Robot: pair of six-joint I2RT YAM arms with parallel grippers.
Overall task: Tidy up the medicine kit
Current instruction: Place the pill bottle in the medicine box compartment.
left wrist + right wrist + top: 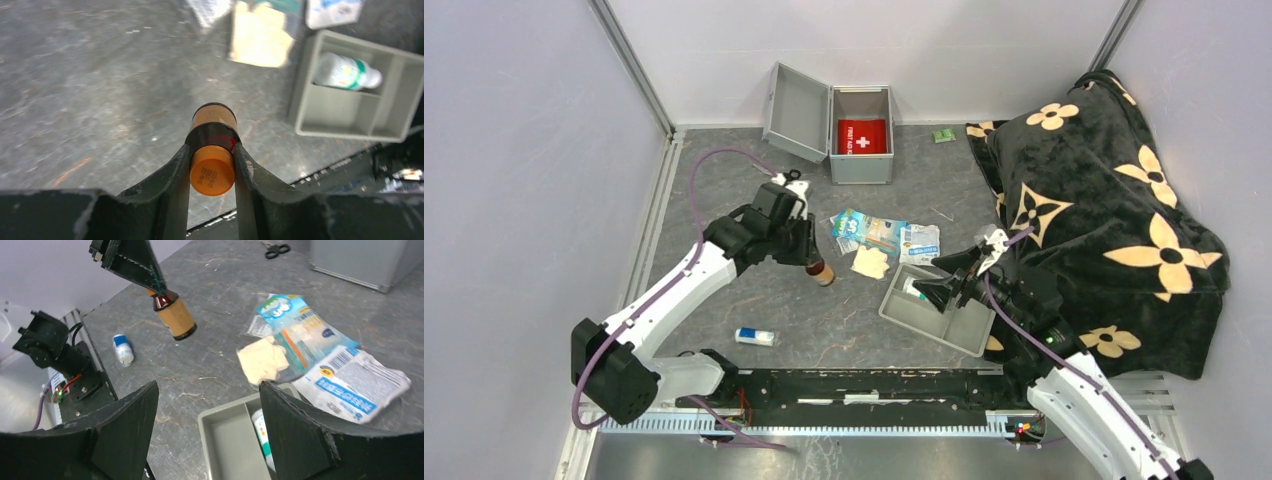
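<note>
The medicine kit (861, 160), a silver-grey metal case, stands open at the back with its lid (796, 112) swung left and a red first-aid pouch (862, 136) inside. My left gripper (812, 262) is shut on an amber bottle (214, 120) by its orange cap and holds it above the table, left of the grey divided tray (964, 325). The bottle also shows in the right wrist view (175, 317). My right gripper (207, 410) is open and empty over the tray's back left part. A white bottle with a green band (347, 72) lies in the tray.
Several packets (869, 232), a white pack (921, 243) and a beige pad (871, 262) lie mid-table. A small blue-capped white bottle (755, 337) lies front left. A black flowered blanket (1104, 210) fills the right side. Scissors (276, 248) lie near the case.
</note>
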